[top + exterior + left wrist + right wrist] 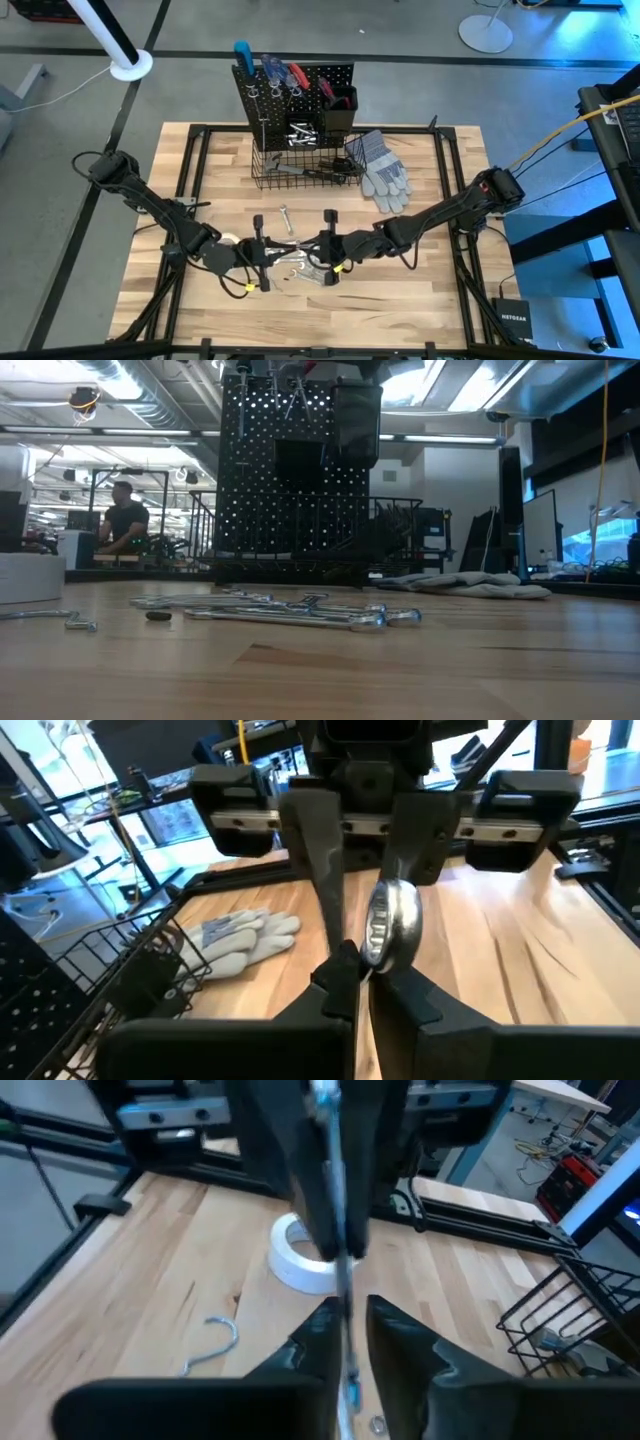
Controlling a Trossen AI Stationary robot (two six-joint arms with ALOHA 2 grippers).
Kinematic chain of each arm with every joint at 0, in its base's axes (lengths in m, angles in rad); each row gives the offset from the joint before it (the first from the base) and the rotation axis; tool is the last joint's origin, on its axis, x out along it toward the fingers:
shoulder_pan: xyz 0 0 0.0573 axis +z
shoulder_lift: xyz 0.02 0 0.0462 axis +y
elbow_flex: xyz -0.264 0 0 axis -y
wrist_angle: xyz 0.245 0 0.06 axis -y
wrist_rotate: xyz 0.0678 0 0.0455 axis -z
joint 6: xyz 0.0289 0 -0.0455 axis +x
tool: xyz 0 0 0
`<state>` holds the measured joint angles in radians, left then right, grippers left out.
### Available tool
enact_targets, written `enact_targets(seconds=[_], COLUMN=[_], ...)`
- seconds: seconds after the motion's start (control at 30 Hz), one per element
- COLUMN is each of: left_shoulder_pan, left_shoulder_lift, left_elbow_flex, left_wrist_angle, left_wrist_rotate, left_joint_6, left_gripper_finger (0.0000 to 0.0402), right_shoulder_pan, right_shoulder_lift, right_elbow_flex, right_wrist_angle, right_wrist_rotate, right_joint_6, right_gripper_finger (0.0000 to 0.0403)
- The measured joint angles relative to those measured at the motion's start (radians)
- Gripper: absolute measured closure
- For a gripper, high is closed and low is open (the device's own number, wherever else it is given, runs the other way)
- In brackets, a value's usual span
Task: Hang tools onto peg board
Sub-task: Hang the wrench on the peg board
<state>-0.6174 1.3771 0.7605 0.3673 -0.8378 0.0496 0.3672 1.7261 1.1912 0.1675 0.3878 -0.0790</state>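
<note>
My two grippers face each other over the middle of the table, with a silver wrench (297, 247) spanning between them. My left gripper (365, 970) is shut on it. My right gripper (352, 1312) is slightly open, one finger on each side of the wrench's shaft (343, 1270). More wrenches (305, 268) lie flat on the wood below them (290, 610). The white tape roll (300, 1260) lies flat on the table. The black peg board (295, 95) stands at the far edge with screwdrivers and pliers hung on it and a wire basket (305, 165) at its base. My left gripper pinches the wrench between its two fingers just behind the ring end (392, 925). It comes in level from the table's left. The wrench is lifted clear of the table and points toward the right gripper.
Grey work gloves (382, 165) lie to the right of the basket. A small silver hook (215, 1345) and one lone wrench (285, 215) lie on the wood. Black frame rails border the table. A person sits in the room behind the table (125, 515).
</note>
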Motion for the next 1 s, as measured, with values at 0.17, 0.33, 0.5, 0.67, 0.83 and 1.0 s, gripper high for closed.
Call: enact_targets(seconds=[0.17, 0.33, 0.5, 0.67, 0.83, 1.0], left_shoulder_pan=[0.0, 0.002, 0.005, 0.01, 0.009, 0.009], left_shoulder_lift=[0.0, 0.0, 0.0, 0.0, 0.0, 0.001], left_elbow_flex=[0.0, 0.0, 0.0, 0.0, 0.0, 0.0], left_wrist_angle=[0.014, 0.043, 0.052, 0.063, 0.061, 0.063], left_wrist_rotate=[-0.026, -0.04, -0.041, -0.041, -0.039, -0.038], left_joint_6=[0.001, -0.011, -0.019, -0.015, -0.016, -0.025], left_gripper_finger=[0.0398, 0.0399, 0.04, 0.04, 0.0398, 0.039], right_shoulder_pan=[0.0, -0.002, -0.01, -0.008, -0.009, -0.007], right_shoulder_lift=[-0.015, -0.014, 0.013, 0.012, 0.011, 0.011], right_elbow_flex=[0.0, 0.0, -0.001, 0.0, 0.0, 0.0], right_wrist_angle=[-0.012, -0.009, -0.004, 0.01, -0.015, -0.013], right_wrist_rotate=[0.006, 0.006, -0.013, 0.006, 0.016, 0.055], right_joint_6=[0.009, 0.052, 0.049, 0.008, -0.013, -0.031], right_gripper_finger=[0.0287, 0.0238, 0.0231, 0.0275, 0.0365, 0.0376])
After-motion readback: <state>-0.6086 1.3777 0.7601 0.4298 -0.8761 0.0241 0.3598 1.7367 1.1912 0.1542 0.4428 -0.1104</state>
